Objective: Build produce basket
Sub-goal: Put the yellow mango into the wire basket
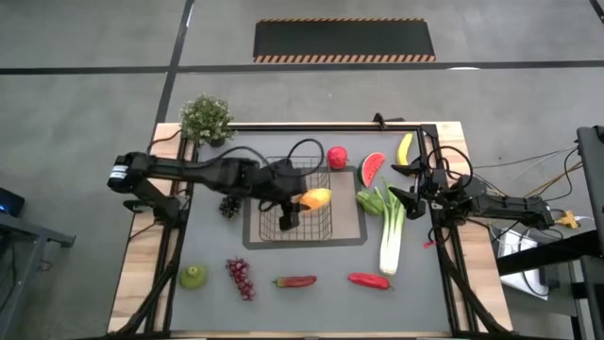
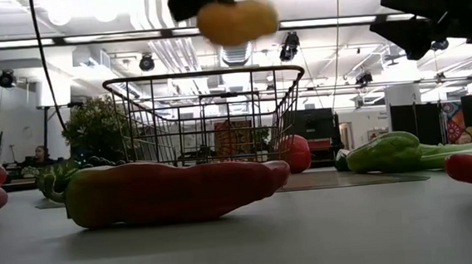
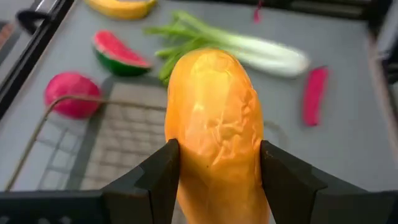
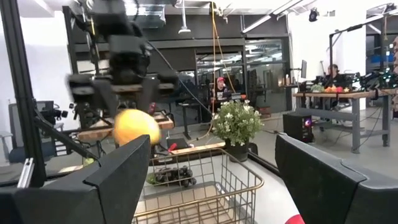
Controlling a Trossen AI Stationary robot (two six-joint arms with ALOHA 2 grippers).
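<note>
The dark wire basket (image 1: 304, 203) stands on a grey mat (image 1: 351, 231) at the table's middle. My left gripper (image 1: 300, 201) is shut on an orange piece (image 1: 315, 198) above the basket's right part; it also shows in the low view (image 2: 237, 21) above the basket (image 2: 206, 117). My right gripper (image 1: 401, 184) is open and empty at the table's right side, above the leek's green end. On the table lie an apple (image 1: 336, 157), a watermelon slice (image 1: 374, 169), a banana (image 1: 405, 148), the leek (image 1: 391, 229), two red peppers (image 1: 295, 281) (image 1: 368, 280), grapes (image 1: 240, 277) and a pear (image 1: 193, 276). My left gripper pinches the orange piece by its two long sides (image 3: 180, 155) between its two fingers (image 3: 152, 180), at the end nearer the wrist. The piece sticks out past the fingertips. It is lifted clear, above the basket.
A leafy potted plant (image 1: 206, 118) stands at the far left corner. A dark bunch of grapes (image 1: 228, 205) lies left of the basket. A black frame rail (image 1: 311, 127) runs along the far edge. People show in the room beyond the table (image 4: 219, 87).
</note>
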